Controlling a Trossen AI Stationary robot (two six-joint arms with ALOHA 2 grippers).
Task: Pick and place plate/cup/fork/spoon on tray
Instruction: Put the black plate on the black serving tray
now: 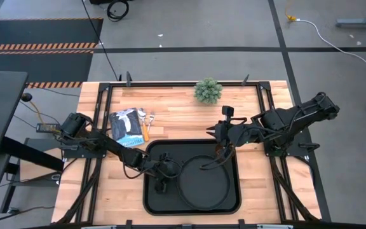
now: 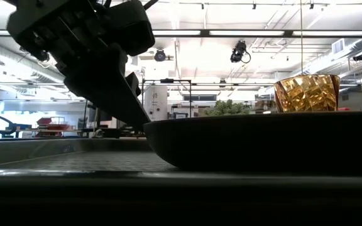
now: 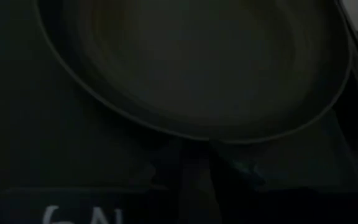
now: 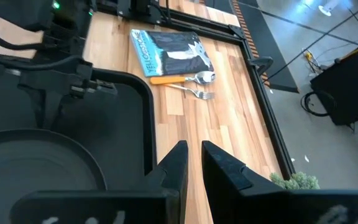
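The round black plate (image 1: 202,182) lies inside the black tray (image 1: 152,191); it also shows in the low view (image 2: 263,141) and the left wrist view (image 3: 191,68). The amber cup (image 2: 307,93) stands behind the plate, its base hidden. The spoon (image 4: 194,78) and the fork (image 4: 197,93) lie on the wood beside a book. My left gripper (image 1: 164,172) is low over the tray, at the plate's left rim. My right gripper (image 4: 193,158) is slightly open and empty, over the wood just beyond the tray's far rim.
A blue and black book (image 1: 127,126) lies at the far left of the table, with the fork and spoon at its right edge. A small green plant (image 1: 208,91) stands at the far edge. Bare wood lies to the left and right of the tray.
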